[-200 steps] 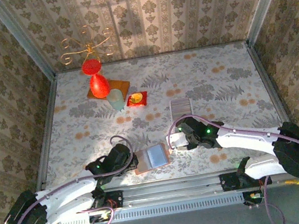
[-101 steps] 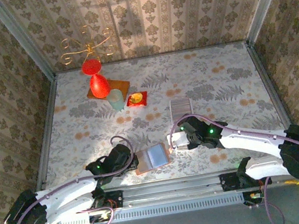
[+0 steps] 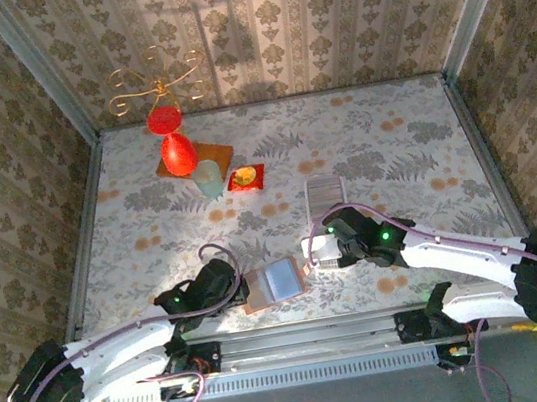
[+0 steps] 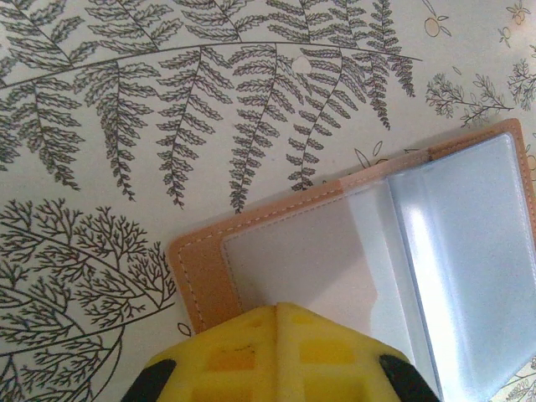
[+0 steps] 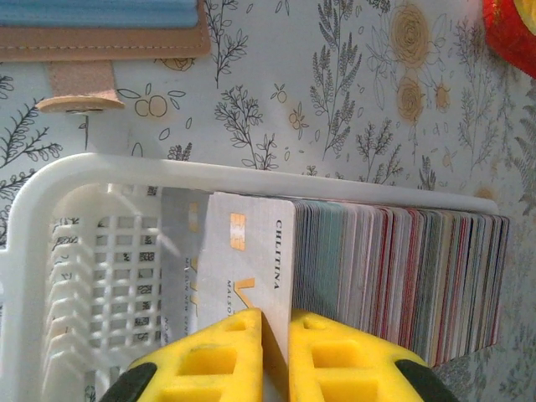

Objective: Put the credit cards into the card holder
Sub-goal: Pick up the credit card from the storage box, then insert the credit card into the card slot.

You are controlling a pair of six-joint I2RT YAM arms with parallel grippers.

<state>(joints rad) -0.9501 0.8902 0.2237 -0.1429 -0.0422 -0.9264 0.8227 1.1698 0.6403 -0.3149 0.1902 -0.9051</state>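
Observation:
The card holder (image 3: 273, 284) lies open on the table near the front edge, tan with clear pockets (image 4: 469, 251). My left gripper (image 4: 277, 311) is shut, its yellow tips resting on the holder's left pocket; from above it sits at the holder's left edge (image 3: 242, 291). My right gripper (image 5: 275, 322) is closing on a pale grey credit card (image 5: 251, 251) with a gold chip, standing at the left end of a dense row of cards (image 5: 402, 276) in a white tray (image 5: 251, 172). From above, this gripper (image 3: 319, 254) is just right of the holder.
The tray (image 3: 325, 194) runs away from the right gripper. At the back left stand a red vase (image 3: 177, 154), a pale cup (image 3: 208, 180), a red coaster (image 3: 246, 177) and a gold wire stand (image 3: 155, 81). The holder's strap tab (image 5: 79, 90) lies near the tray rim.
The right arm's wrist has risen slightly. The left arm and the card holder have not moved.

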